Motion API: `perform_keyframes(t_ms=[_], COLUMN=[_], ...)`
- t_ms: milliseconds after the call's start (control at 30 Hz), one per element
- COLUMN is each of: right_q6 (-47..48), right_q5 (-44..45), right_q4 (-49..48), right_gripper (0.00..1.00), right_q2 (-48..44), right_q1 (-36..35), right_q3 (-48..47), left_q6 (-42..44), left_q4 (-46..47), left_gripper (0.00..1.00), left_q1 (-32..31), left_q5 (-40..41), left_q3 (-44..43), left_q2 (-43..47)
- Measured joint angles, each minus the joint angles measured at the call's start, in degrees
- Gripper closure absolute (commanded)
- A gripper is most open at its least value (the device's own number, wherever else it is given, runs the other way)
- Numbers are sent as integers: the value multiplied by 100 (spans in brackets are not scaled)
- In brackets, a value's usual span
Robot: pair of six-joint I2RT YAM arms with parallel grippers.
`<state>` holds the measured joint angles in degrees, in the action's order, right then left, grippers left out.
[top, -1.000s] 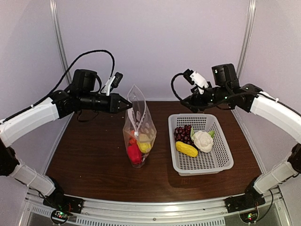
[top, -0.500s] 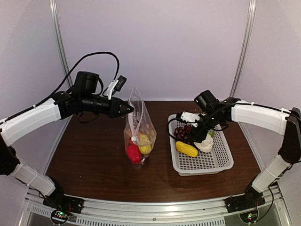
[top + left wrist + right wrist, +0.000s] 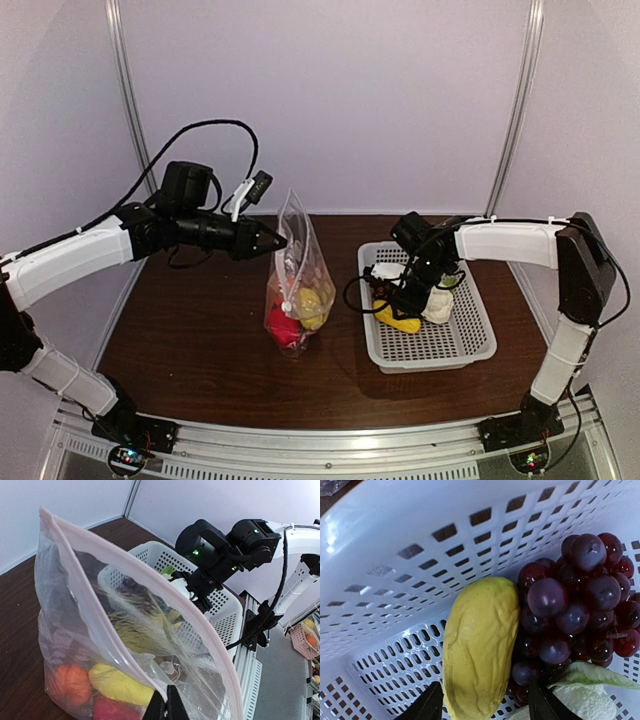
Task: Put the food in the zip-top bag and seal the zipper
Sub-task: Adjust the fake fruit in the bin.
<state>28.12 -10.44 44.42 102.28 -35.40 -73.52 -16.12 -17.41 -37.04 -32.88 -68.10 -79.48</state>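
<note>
The zip-top bag [image 3: 297,268] stands upright at mid-table, mouth open, with a red pepper [image 3: 283,330], a yellow piece [image 3: 117,682] and an orange fruit [image 3: 70,682] inside. My left gripper [image 3: 281,239] is shut on the bag's zipper [image 3: 110,562] rim, also seen in the left wrist view [image 3: 167,705]. My right gripper [image 3: 396,304] is down in the white basket [image 3: 470,345], open, its fingers either side of a yellow banana-like piece [image 3: 480,645]. Dark purple grapes [image 3: 570,605] and the cauliflower [image 3: 585,700] lie beside it.
The basket's perforated walls [image 3: 420,545] close in around my right gripper. My right arm [image 3: 500,240] reaches across the basket's far end. Brown tabletop [image 3: 190,340] lies left of and in front of the bag.
My right arm has come down from above the basket into it, to the yellow piece. My left gripper has held the bag rim and shifted slightly down.
</note>
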Motion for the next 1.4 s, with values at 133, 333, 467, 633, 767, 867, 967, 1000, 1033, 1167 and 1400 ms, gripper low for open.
perform_keyframes(t_ms=[133, 333, 467, 633, 767, 867, 967, 1000, 1033, 1167, 1400], right_q6=[-7, -63, -109, -136, -157, -181, -238, -256, -269, -271, -306], right_q5=[-2, -9, -24, -28, -111, -170, -236, -249, -260, -273, -321], right_q4=[2, 0, -4, -39, -68, -74, -76, -76, -76, -131, -175], right_gripper=[42, 34, 34, 34, 34, 37, 40, 41, 41, 31, 37], right_q2=[55, 190, 190, 190, 190, 192, 197, 197, 197, 162, 157], right_q1=[-15, -26, -35, -35, -35, -35, -37, -35, -37, -37, -52], right_q3=[-39, -39, -39, 2, 28, 28, 28, 28, 31, 127, 273], left_q6=[22, 48, 66, 66, 72, 85, 90, 92, 92, 105, 107], left_q4=[92, 94, 92, 90, 85, 85, 85, 85, 85, 85, 83], left_gripper=[100, 100, 100, 100, 100, 100, 100, 100, 100, 100, 100], left_q1=[31, 35, 35, 42, 63, 72, 72, 72, 72, 72, 72], left_q5=[-20, -44, -79, -114, -127, -125, -125, -125, -125, -125, -125], left_q3=[153, 229, 229, 229, 229, 229, 229, 229, 229, 229, 229], left_q2=[57, 111, 111, 111, 111, 111, 111, 111, 111, 111, 111])
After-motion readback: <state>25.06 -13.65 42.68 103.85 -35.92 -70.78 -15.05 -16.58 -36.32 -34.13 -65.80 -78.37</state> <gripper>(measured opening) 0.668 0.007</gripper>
